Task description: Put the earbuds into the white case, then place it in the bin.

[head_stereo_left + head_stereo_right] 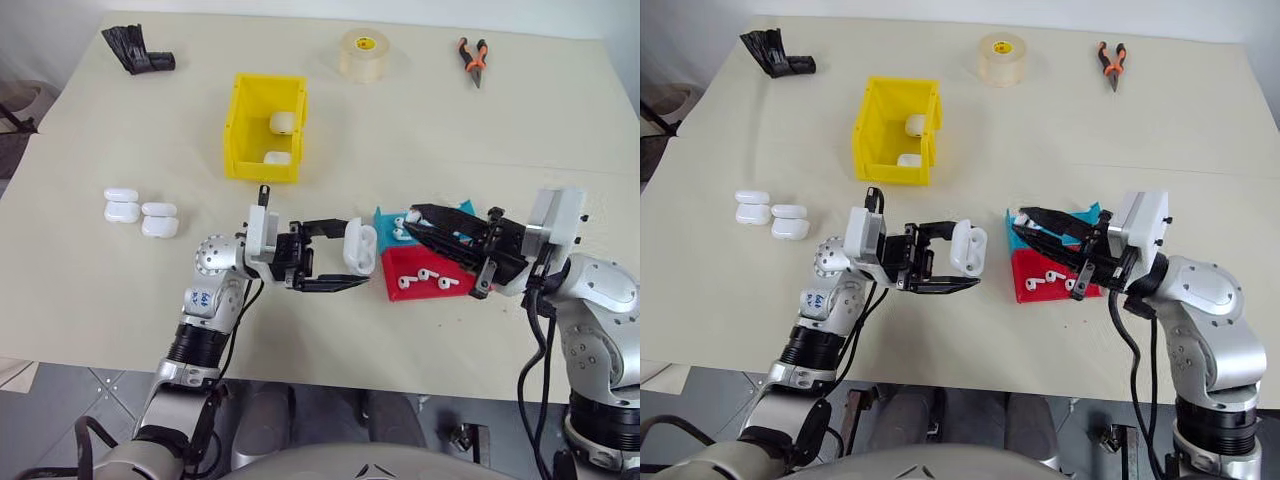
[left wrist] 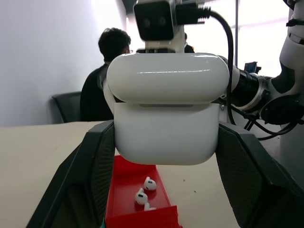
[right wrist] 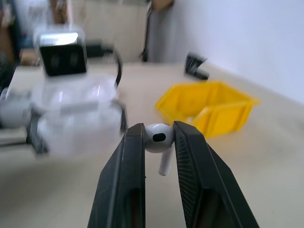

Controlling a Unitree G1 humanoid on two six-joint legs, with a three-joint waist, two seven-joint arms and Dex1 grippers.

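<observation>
The left gripper (image 1: 345, 262) has its jaws clamped on the white case (image 1: 360, 247), lid up, above the tabletop, while the right gripper (image 3: 158, 142) pinches 1 earbud (image 3: 159, 141) in narrow jaws. Judging from this, line the stem with a socket, then approach slowly so nothing knocks the case askew.

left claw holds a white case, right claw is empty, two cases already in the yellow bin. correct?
Not quite. The right claw is not empty: it is shut on an earbud, as the right wrist view shows. The rest holds: the left claw holds a white case, and two cases sit in the yellow bin.
</observation>
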